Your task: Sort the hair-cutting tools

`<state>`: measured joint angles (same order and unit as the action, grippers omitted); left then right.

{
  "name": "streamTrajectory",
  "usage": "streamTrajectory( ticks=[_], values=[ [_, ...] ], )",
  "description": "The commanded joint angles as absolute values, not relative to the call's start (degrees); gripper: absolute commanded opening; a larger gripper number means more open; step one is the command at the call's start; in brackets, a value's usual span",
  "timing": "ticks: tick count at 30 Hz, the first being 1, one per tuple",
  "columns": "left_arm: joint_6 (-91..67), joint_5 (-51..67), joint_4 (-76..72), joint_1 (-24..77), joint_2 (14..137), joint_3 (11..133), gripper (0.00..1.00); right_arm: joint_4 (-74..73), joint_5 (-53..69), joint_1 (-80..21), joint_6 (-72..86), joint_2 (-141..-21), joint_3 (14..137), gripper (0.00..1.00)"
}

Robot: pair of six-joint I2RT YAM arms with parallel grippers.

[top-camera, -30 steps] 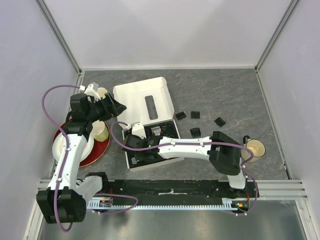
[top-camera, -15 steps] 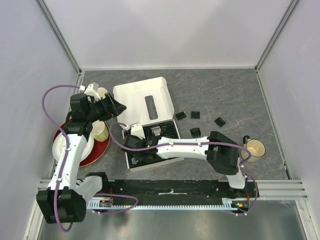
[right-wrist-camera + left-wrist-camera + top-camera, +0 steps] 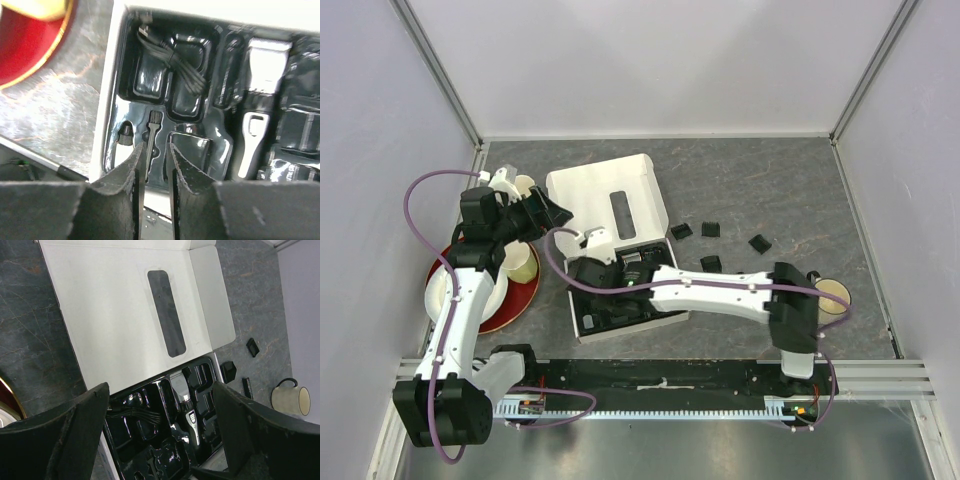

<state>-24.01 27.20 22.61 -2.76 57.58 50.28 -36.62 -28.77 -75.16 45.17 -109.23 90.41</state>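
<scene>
The silver-and-black clipper [image 3: 260, 125] lies in the black tray [image 3: 295, 165] of the white box [image 3: 600, 195]; it also shows in the left wrist view [image 3: 192, 415]. A tiny brush [image 3: 152, 125] lies in a slot at the tray's near left. My right gripper [image 3: 156, 147] is moving well above the tray, jaws a narrow gap apart, nothing clamped; from above it [image 3: 595, 285] covers the tray's left side. Several black comb guards [image 3: 710, 229] lie on the table right of the box. My left gripper [image 3: 160, 390] is wide open and empty above the lid's left edge.
A coiled black cable [image 3: 175, 65] fills the tray's far-left pocket. A red plate [image 3: 515, 300] with a cream mug [image 3: 520, 262] sits left of the box. Another cream mug [image 3: 835, 295] stands at the right, by the right arm. A slim black stick [image 3: 247, 387] lies near the guards.
My right gripper has shifted away from me over the tray's left side, and its arm has swung right toward the mug. The left arm has not moved.
</scene>
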Motion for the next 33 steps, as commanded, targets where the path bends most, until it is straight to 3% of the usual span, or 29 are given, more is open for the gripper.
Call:
streamTrajectory(
  ticks=[1, 12, 17, 22, 26, 33],
  values=[
    [-23.3, 28.1, 21.4, -2.9, 56.8, 50.9, 0.9, -39.0, -36.3, -73.6, 45.9, -98.2, 87.7, 0.36],
    [-23.3, 28.5, 21.4, -2.9, 57.0, 50.9, 0.9, -41.7, -37.5, -53.8, 47.7, -77.9, 64.9, 0.69],
    [-23.3, 28.8, 21.4, -2.8, 57.3, 50.8, 0.9, -42.9, -36.8, -46.2, 45.5, -74.3, 59.5, 0.76],
    [-23.6, 29.2, 20.9, -2.9, 57.4, 50.7, 0.9, -40.4, -33.9, -40.2, 40.1, -75.6, 56.6, 0.82],
    [-23.5, 29.3, 20.8, -2.9, 57.4, 50.7, 0.9, -36.0, -27.5, -37.5, 33.6, -80.4, 56.3, 0.93],
    [-23.4, 28.7, 20.9, -2.9, 57.4, 50.7, 0.9, -30.1, -19.4, -34.8, 26.9, -88.7, 58.0, 0.95]
  ],
)
